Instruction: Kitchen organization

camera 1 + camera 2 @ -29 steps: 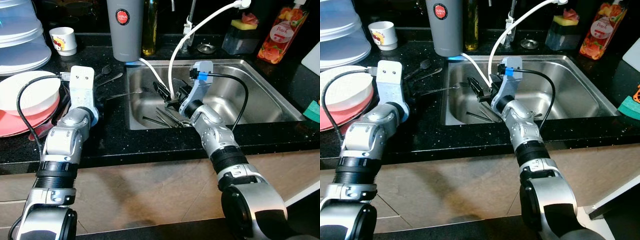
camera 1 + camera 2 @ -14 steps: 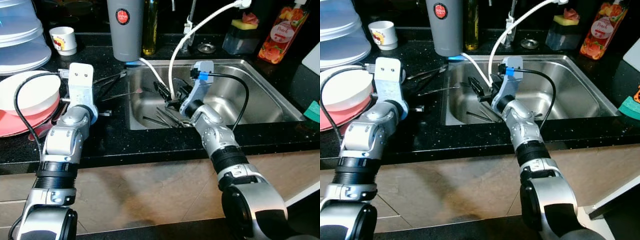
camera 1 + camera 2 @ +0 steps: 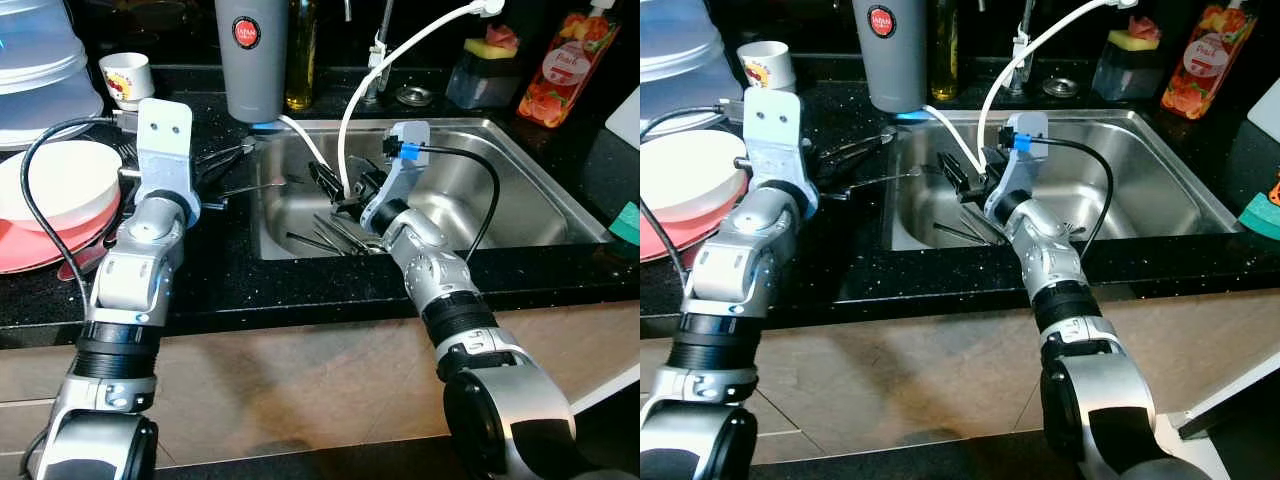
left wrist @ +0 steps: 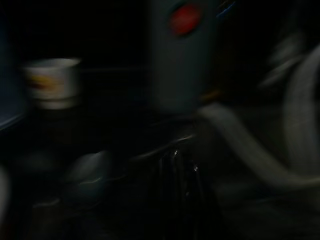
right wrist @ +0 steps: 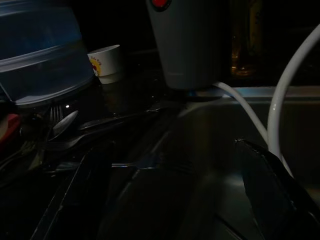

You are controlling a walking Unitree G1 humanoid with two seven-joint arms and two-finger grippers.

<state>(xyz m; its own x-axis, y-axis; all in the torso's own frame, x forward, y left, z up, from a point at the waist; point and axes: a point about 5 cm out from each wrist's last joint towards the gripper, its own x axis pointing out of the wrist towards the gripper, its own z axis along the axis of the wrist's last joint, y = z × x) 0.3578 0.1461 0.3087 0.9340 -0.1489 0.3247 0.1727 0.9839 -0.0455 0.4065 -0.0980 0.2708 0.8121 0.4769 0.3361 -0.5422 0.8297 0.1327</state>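
Observation:
Several pieces of dark cutlery point(image 3: 325, 236) lie on the floor of the steel sink point(image 3: 520, 200). My right gripper point(image 3: 335, 192) hangs over them inside the sink, open and holding nothing; its two black fingers point(image 5: 270, 185) stand wide apart in the right wrist view. More cutlery, spoons and forks point(image 3: 226, 155), rests on the black counter left of the sink, and one fork point(image 5: 140, 162) pokes over the sink's edge. My left gripper point(image 3: 215, 160) is over that counter cutlery, pointing toward the sink. The left wrist view is dark and blurred; a spoon point(image 4: 90, 170) can be made out.
A grey tumbler point(image 3: 250, 55) and an oil bottle point(image 3: 298, 50) stand behind the sink's left corner. A white cup point(image 3: 125, 78), clear tubs point(image 3: 40, 50) and a white bowl point(image 3: 55, 185) on pink plates sit at left. A white hose point(image 3: 350, 110) loops into the sink. Soap bottle point(image 3: 565, 65) at back right.
My left arm has lifted and turned a little. The right arm and the sink cutlery have stayed put.

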